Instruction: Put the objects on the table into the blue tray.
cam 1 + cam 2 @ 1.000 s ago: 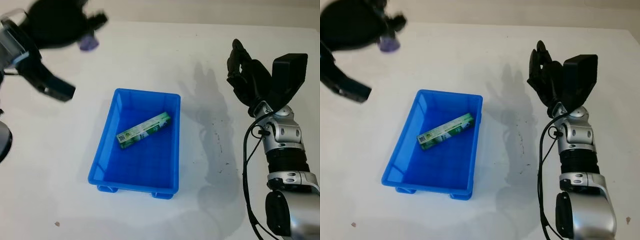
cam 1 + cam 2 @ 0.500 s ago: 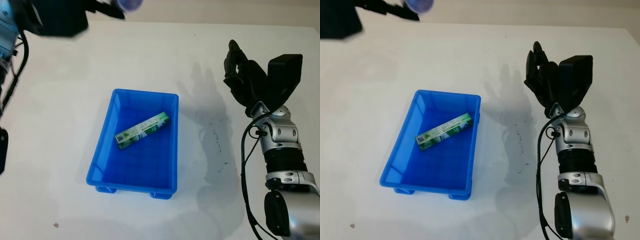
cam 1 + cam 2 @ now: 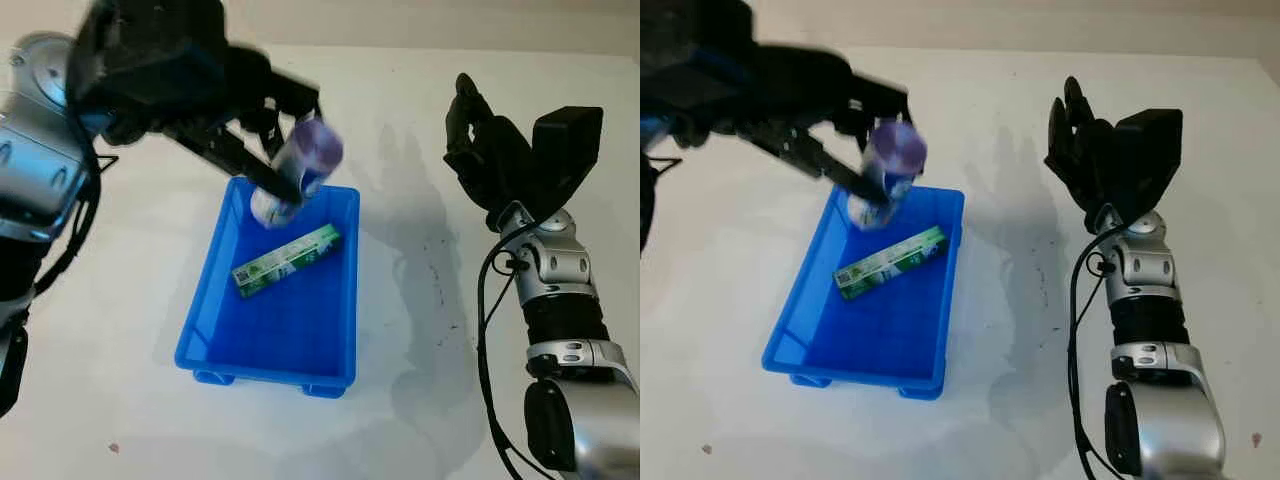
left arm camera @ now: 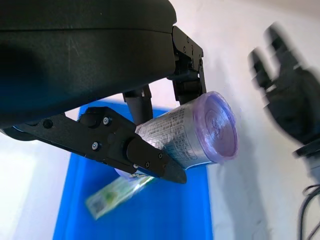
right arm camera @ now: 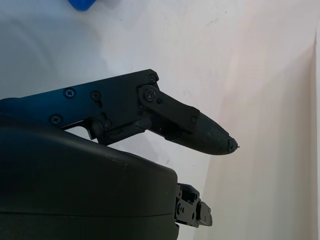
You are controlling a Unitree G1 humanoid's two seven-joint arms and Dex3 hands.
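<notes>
My left hand (image 3: pixel 262 140) is shut on a printed canister with a purple lid (image 3: pixel 300 165), held tilted above the far end of the blue tray (image 3: pixel 210 275). In the left wrist view the black fingers (image 4: pixel 145 157) clamp the canister (image 4: pixel 200 132) over the tray (image 4: pixel 75 195). A green box (image 3: pixel 287 259) lies slantwise inside the tray. My right hand (image 3: pixel 480 140) is open, raised above the table to the right of the tray.
The white table (image 3: pixel 100 400) spreads around the tray. A few dark specks (image 3: pixel 437 290) mark the table between the tray and my right arm. A beige strip (image 3: pixel 450 20) runs along the table's far edge.
My left hand has swung from the far left corner in over the tray's far end, carrying the canister. My right hand has barely moved.
</notes>
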